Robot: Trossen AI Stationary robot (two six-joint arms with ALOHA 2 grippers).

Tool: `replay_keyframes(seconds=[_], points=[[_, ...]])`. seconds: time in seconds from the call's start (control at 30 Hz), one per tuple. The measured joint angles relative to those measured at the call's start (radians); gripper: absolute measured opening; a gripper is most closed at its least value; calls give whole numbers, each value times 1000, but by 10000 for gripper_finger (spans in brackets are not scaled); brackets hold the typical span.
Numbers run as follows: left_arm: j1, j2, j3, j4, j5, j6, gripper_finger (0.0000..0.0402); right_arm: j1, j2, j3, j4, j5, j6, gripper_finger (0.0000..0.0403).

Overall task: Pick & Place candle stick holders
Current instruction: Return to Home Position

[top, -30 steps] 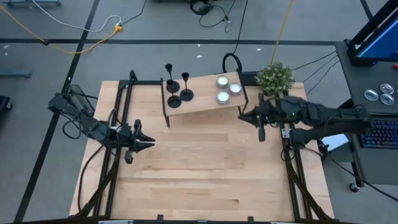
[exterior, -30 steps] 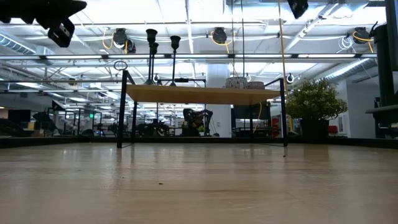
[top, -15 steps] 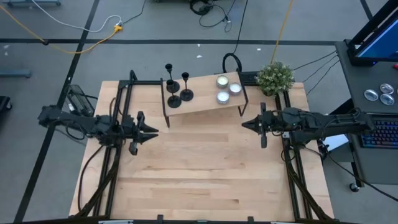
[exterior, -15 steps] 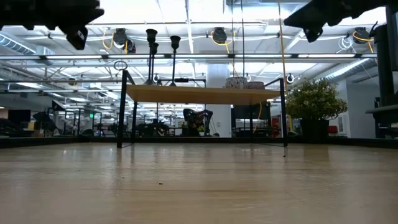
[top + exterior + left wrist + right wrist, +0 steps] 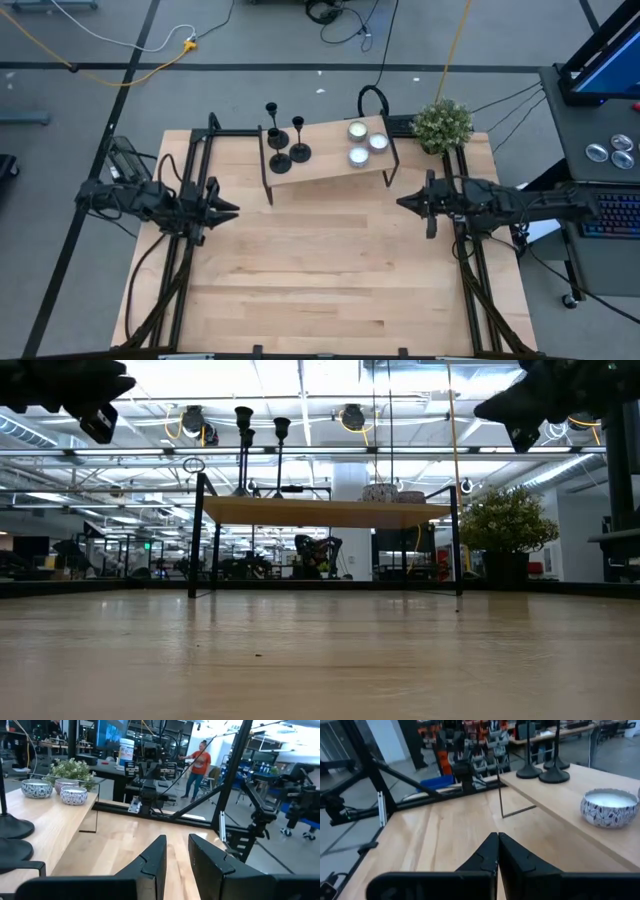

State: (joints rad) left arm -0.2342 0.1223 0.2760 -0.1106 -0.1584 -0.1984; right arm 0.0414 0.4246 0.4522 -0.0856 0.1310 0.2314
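Three black candle stick holders [image 5: 281,140] stand by their round bases on the left end of a raised wooden shelf [image 5: 325,168] at the table's far edge. In the low view their stems and cups [image 5: 244,430] rise above it. My left gripper [image 5: 230,209] hovers level over the table's left part, pointing right, its fingers a little open around nothing [image 5: 176,842]. My right gripper [image 5: 402,203] hovers level at the right, pointing left, shut and empty [image 5: 498,836]. Both are clear of the shelf.
Three small patterned bowls [image 5: 362,142] sit on the shelf's right end. A potted plant [image 5: 442,125] stands at the far right corner. Black frame rails [image 5: 195,170] run along both table sides. A person [image 5: 195,765] stands in the room beyond. Bare wood [image 5: 320,260] fills the middle.
My right gripper has come down and drawn back a little toward the table's right edge, staying shut. My left gripper has swung toward the far edge, so that it points straight right, then pulled back slightly toward the left edge. The holders have stayed put.
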Motion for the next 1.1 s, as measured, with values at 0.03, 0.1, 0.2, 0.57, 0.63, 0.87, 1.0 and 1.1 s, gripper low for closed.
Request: replay_keyframes(seconds=[0.03,0.1,0.2,0.57,0.63,0.87,1.0,1.1], points=[[-8,0,0,-3,-6,7,86,0,-13,-16,13,0,0,1],[-27,2,0,-4,-25,21,86,0,-38,-39,12,4,1,1],[-53,3,0,-16,-59,24,86,0,-79,-74,12,10,15,1],[-119,0,0,-38,-112,85,86,0,-270,-206,85,31,30,0],[-122,-9,0,-56,-132,85,86,0,-300,-217,81,30,30,0],[-122,-110,0,-113,-132,92,86,0,-382,-253,20,29,63,0],[-122,-117,-16,-107,-132,93,86,0,-394,-267,-21,28,74,0],[-122,-117,-74,-41,-131,94,86,0,-394,-281,-21,29,70,0]])
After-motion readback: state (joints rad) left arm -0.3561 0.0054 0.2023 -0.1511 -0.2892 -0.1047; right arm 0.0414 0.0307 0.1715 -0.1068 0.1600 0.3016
